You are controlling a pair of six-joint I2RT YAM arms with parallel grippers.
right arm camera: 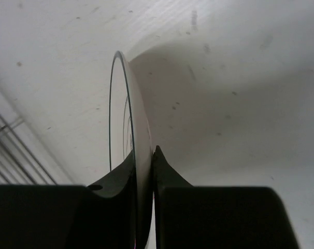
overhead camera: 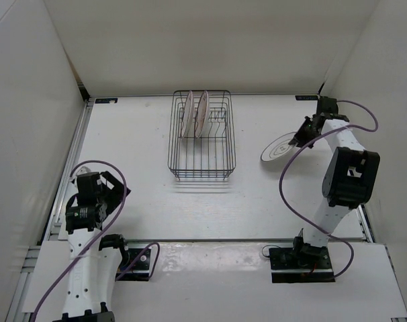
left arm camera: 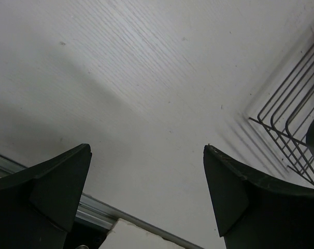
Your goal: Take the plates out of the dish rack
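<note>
From above, the dish rack (overhead camera: 202, 135) sits mid-surface (overhead camera: 136, 154). Two pale plates (overhead camera: 187, 114) (overhead camera: 201, 114) stand upright side by side in its far end. Well to the right of the rack, the grey-ringed plate (overhead camera: 279, 149) is out of it, gripped at its rim by the right tool (overhead camera: 299, 137). Whether it touches the surface I cannot tell. The left tool (overhead camera: 111, 186) hangs near the left front, apart from the rack.

In the left wrist view, the left tool (left arm camera: 146, 176) is spread wide with nothing between its fingers (left arm camera: 53, 192). Only bare surface lies ahead, and a corner of the rack (left arm camera: 297, 135) shows at the right.

In the right wrist view, the right tool (right arm camera: 144, 166) is clamped narrow on the grey-ringed plate (right arm camera: 128, 119), seen edge-on, with one finger (right arm camera: 115, 179) on each face.
</note>
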